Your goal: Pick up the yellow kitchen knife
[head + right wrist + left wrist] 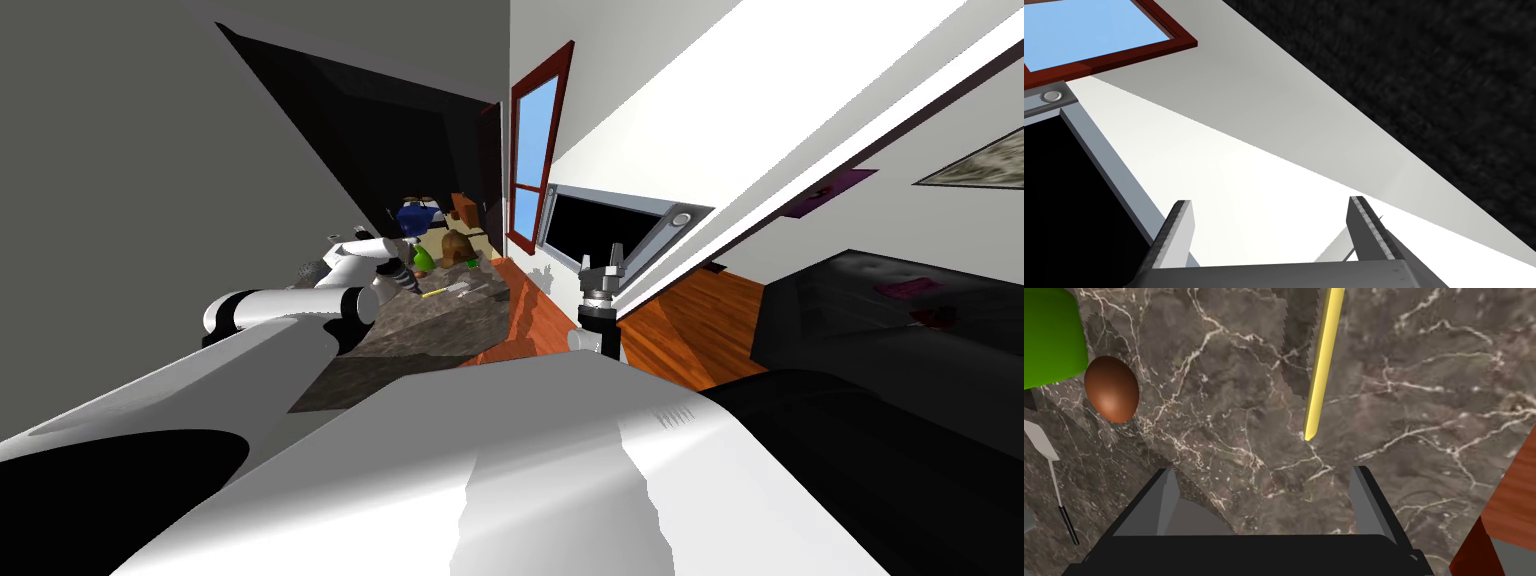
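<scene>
The yellow knife (1322,363) lies on a dark marbled counter (1404,418), its near end a short way beyond my left gripper (1264,488). That gripper hangs over the counter, open, with nothing between its fingers. The head view shows the knife (432,293) as a small yellow sliver on the counter (440,325), just past my left gripper (405,280). My right gripper (603,268) is raised to the right of the counter, off to the side; in its wrist view it (1271,210) stands open and empty.
A brown egg-shaped thing (1112,389) and a green object (1049,338) lie beside the left gripper. A grey spatula with a thin dark handle (1054,478) is near them. Several more items (440,235) crowd the counter's far end. Wooden floor (540,320) runs along its right edge.
</scene>
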Available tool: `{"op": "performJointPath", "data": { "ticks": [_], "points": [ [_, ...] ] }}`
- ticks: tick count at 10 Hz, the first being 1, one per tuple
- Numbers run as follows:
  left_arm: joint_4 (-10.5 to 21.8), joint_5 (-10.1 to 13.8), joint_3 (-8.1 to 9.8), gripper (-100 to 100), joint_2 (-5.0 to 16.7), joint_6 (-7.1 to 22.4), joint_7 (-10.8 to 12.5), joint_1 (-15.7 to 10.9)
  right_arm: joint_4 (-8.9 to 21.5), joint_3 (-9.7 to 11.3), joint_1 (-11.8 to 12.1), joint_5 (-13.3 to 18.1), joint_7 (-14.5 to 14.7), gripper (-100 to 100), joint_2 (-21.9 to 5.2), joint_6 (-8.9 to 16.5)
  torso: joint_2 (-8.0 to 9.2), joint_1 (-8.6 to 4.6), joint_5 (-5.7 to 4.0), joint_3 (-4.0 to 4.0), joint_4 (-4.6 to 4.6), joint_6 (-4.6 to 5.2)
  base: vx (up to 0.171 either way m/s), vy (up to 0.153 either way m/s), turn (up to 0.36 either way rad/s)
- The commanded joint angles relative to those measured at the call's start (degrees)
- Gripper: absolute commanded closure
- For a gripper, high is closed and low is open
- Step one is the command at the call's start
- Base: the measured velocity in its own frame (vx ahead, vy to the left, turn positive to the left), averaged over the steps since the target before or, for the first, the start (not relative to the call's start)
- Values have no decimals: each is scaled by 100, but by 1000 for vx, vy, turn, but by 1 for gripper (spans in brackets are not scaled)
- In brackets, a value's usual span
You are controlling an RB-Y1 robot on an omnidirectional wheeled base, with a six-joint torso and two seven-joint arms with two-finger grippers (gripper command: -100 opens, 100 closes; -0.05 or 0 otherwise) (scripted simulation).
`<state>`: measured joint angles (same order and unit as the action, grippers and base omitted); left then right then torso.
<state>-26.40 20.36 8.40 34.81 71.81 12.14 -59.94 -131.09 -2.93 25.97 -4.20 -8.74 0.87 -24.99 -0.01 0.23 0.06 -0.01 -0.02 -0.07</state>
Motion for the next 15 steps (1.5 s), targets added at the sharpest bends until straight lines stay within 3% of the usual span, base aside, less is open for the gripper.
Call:
{"op": "performJointPath", "data": {
  "ticks": [1,3,8,10,12,13,15],
  "points": [
    [7,56,-7,-100,-29,235,94,-34,0,0,0,0,0,0,0,0,0,0,0,0,0,0,29,43,-16],
    [23,79,-12,-100,-51,319,129,-47,0,0,0,0,0,0,0,0,-11,0,-1,-6,-2,1,33,54,-19],
    [55,199,-122,-100,-419,895,396,-48,0,0,1,0,0,0,0,0,-25,-7,-2,-15,-6,1,67,48,-27],
    [55,199,-122,-100,-419,895,396,-48,0,0,1,0,0,0,0,0,-25,-13,-3,-16,-7,1,43,18,-9],
    [31,242,-199,-100,-646,1150,515,-30,0,0,0,0,0,0,0,0,-15,-15,-4,-9,-3,2,61,29,-32],
    [-153,242,-199,-100,-646,1150,515,-30,0,0,1,0,0,0,0,0,-24,-12,-3,-14,-6,2,62,21,-8],
    [31,242,-199,-100,-646,1150,515,-30,0,0,0,0,0,0,1,0,-13,-19,-5,-9,-4,0,13,3,0]
  ]
}}
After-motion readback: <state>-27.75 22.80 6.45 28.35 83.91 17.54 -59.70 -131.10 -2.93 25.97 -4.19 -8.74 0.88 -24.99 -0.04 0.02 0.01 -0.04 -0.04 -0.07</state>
